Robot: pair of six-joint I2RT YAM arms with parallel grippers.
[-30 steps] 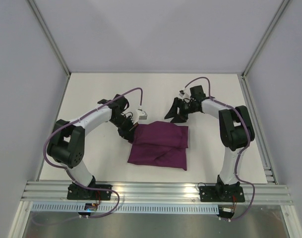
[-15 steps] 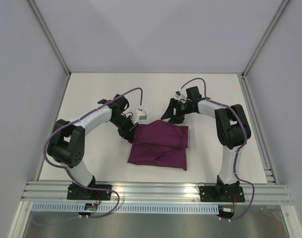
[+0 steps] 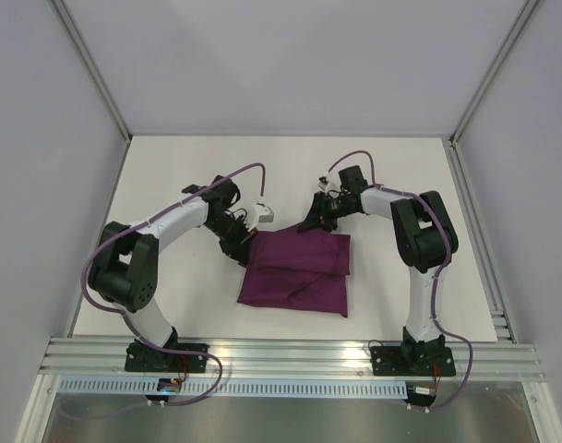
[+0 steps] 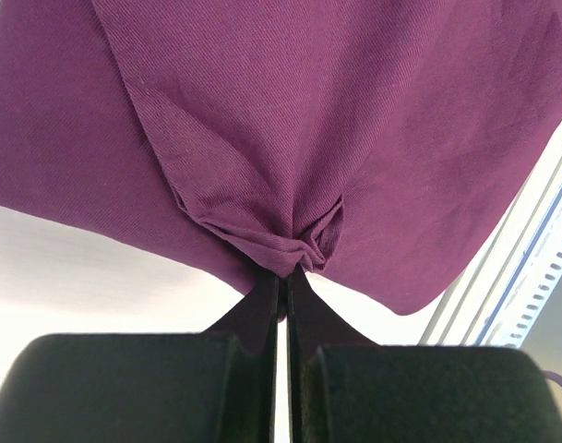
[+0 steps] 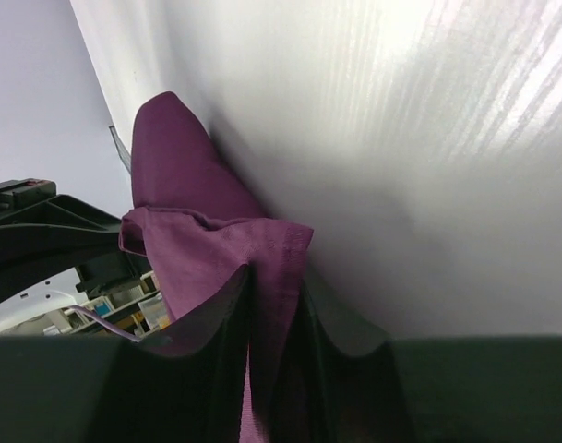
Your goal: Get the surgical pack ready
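The surgical pack (image 3: pixel 294 268) lies mid-table as a dark purple folded cloth bundle; whatever is inside is hidden. My left gripper (image 3: pixel 245 244) sits at the bundle's far left corner. In the left wrist view the left gripper (image 4: pixel 285 275) is shut, pinching a bunched fold of the purple cloth (image 4: pixel 336 120). My right gripper (image 3: pixel 315 221) is at the bundle's far edge. In the right wrist view a flap of the cloth (image 5: pixel 216 240) fills the gap between the right gripper's (image 5: pixel 277 288) two fingers, which are closing on it from both sides.
The white table (image 3: pixel 400 175) is boxed in by pale walls with aluminium posts (image 3: pixel 491 83). A slotted metal rail (image 3: pixel 290 355) runs along the near edge, where both arm bases are bolted. The left arm's purple cable (image 3: pixel 234 175) arcs above the table.
The right gripper has moved left and down onto the bundle's far edge and is closing from about half open onto the cloth. The left arm and the bundle have not moved.
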